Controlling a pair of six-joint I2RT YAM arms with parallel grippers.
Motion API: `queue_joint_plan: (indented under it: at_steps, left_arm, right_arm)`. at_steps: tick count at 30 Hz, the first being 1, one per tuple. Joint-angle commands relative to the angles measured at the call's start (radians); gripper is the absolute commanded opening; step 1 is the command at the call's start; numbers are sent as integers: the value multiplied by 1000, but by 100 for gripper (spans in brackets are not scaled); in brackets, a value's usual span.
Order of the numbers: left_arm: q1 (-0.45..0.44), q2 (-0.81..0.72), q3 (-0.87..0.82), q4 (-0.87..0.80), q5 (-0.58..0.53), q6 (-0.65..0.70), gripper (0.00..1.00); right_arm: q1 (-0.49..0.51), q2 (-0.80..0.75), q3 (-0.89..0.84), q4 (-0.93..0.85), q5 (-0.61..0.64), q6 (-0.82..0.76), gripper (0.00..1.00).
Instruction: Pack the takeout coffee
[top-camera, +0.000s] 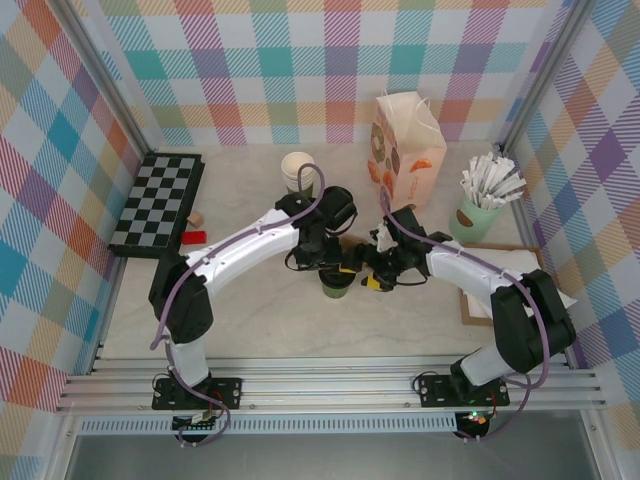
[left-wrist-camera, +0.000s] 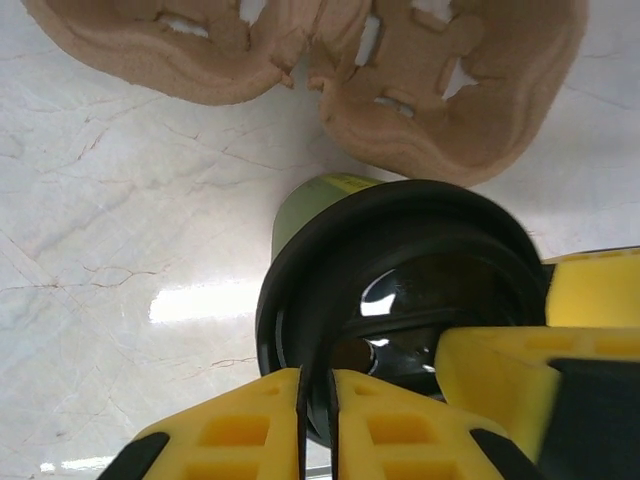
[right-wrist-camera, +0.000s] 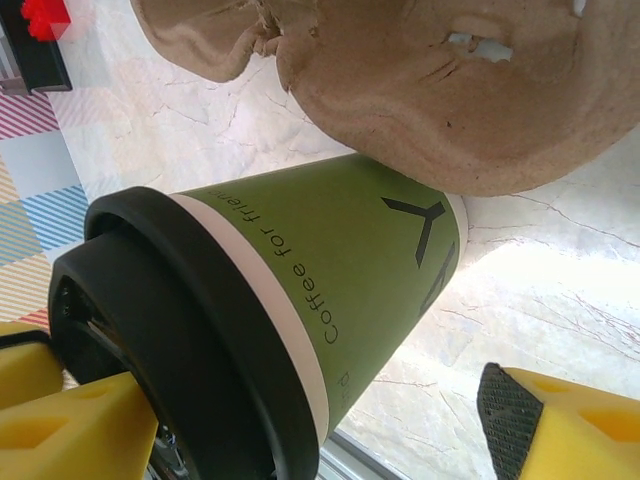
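Note:
The takeout coffee (top-camera: 336, 287) is a dark-green cup (right-wrist-camera: 370, 260) with its black lid (left-wrist-camera: 400, 260) on, standing mid-table. In the top view my left gripper (top-camera: 338, 264) hangs over it. In the left wrist view that gripper (left-wrist-camera: 316, 410) is nearly shut above the lid's near rim, with nothing between the yellow pads. My right gripper (top-camera: 368, 275) comes in from the right. In its wrist view it (right-wrist-camera: 300, 395) is open and straddles the cup. The right finger (right-wrist-camera: 530, 420) stands apart from the cup wall, with marble showing between.
A moulded pulp cup carrier (left-wrist-camera: 440, 110) lies just behind the cup. A printed paper bag (top-camera: 405, 145), a stack of cups (top-camera: 298, 170) and a mint cup of white sticks (top-camera: 480, 210) stand at the back. A chessboard (top-camera: 158, 203) and a red block (top-camera: 193, 237) are on the left.

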Motion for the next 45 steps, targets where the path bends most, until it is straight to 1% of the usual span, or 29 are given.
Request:
queue_joint_plan:
  at_steps: [1, 3, 5, 6, 7, 9, 12, 14, 16, 18, 21, 25, 28, 33, 38, 40, 45]
  left_arm:
    - [14, -78, -27, 45, -7, 15, 15]
    - [19, -100, -37, 49, -8, 17, 15]
    - [23, -126, -47, 56, -19, 18, 17]
    - [26, -146, -55, 62, -30, 19, 20]
    - [30, -164, -66, 68, -41, 20, 25]
    - [39, -212, -101, 90, -73, 12, 41]
    - [68, -280, -174, 128, -103, -16, 64]
    - [92, -316, -223, 147, -112, -46, 79]
    - [117, -354, -271, 164, -125, -84, 91]
    - [133, -384, -311, 168, -153, -122, 100]
    - [151, -425, -361, 181, -177, -160, 100]
    - [166, -442, -401, 185, -181, -187, 100]
    - [170, -437, -408, 188, -179, -193, 100]
    - [171, -416, -403, 187, -167, -189, 100]
    - [171, -403, -406, 183, -155, -184, 100]
    - [171, -393, -407, 182, -141, -178, 100]
    - [171, -370, -413, 201, -112, -177, 100]
  right_arm:
    - [8, 15, 5, -116, 71, -21, 84]
    - [8, 9, 11, -125, 72, -24, 85]
    - [10, -4, 24, -134, 74, -32, 88]
    - [10, -14, 35, -147, 81, -41, 91]
    - [11, -24, 50, -159, 88, -51, 93]
    - [18, -45, 92, -205, 116, -90, 100]
    - [31, -73, 144, -260, 162, -151, 100]
    - [37, -85, 154, -261, 162, -182, 100]
    - [37, -90, 152, -235, 124, -202, 100]
    - [43, -91, 150, -202, 76, -215, 100]
    - [62, -90, 165, -201, 103, -260, 100]
    - [111, -81, 214, -268, 247, -334, 100]
    - [151, -60, 255, -302, 314, -375, 100]
    - [194, 10, 312, -335, 339, -389, 100]
    - [241, 58, 368, -383, 495, -364, 100]
    - [252, 73, 384, -392, 501, -363, 100]
    - [258, 108, 400, -383, 394, -361, 100]
